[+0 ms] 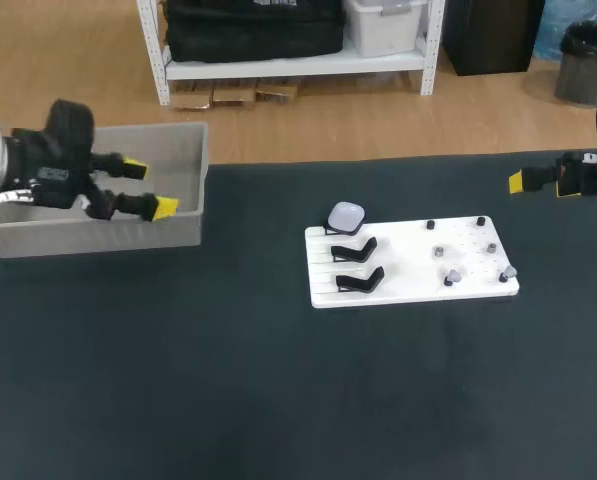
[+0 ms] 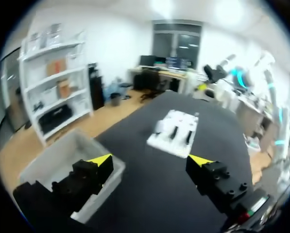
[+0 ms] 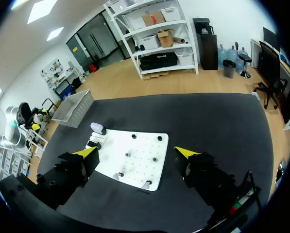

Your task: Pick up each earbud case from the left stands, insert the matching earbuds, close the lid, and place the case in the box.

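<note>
My left gripper [image 1: 148, 188] hangs spread and empty at the box [image 1: 183, 150], so next I judge I must reach for the one earbud case [image 1: 346, 215] at the white board's [image 1: 403, 262] rear

Table top [image 1: 278, 400]: plain, near-black.
Board [image 1: 408, 250]: white.
Stands [image 1: 356, 250]: black.
Case [image 1: 346, 215]: pale lilac-white.
Box [image 1: 98, 235]: light grey.
Small pieces [image 1: 452, 275] on the board: grey, some darker.
Left gripper [image 1: 149, 188]: black, yellow tips.
Right gripper [image 3: 136, 151]: black, yellow tips.
</note>
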Tool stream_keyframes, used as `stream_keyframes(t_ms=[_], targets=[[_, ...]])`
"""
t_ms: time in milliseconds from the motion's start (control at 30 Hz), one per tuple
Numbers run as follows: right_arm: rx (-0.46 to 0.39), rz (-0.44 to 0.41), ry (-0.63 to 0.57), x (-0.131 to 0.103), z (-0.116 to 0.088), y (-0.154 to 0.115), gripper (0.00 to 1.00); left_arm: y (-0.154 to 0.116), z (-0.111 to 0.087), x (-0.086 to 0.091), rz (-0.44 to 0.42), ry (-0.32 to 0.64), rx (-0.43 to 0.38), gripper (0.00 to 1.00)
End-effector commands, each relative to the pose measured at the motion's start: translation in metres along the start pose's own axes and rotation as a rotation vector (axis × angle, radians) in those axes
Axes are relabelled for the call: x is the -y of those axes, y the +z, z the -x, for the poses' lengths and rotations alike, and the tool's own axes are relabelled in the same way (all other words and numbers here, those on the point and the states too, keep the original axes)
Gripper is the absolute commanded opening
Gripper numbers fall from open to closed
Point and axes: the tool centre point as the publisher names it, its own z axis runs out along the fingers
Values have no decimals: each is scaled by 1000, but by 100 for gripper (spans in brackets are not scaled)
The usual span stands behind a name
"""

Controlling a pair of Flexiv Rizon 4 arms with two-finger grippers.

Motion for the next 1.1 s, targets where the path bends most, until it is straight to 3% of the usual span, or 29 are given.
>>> stream_keyframes(t_ms=[33,167,267,467,1100], targets=[[0,0,0,0,0,0,100,50,16,-5,-447,476,76,100],[0,0,0,0,0,0,100,87,21,3,-431,519,15,100],[0,0,0,0,0,0,100,116,14,6,-430,515,-57,100],[0,0,0,0,0,0,100,157,9,13,-429,485,-122,100],[0,0,0,0,0,0,100,161,12,16,-422,479,-114,100]])
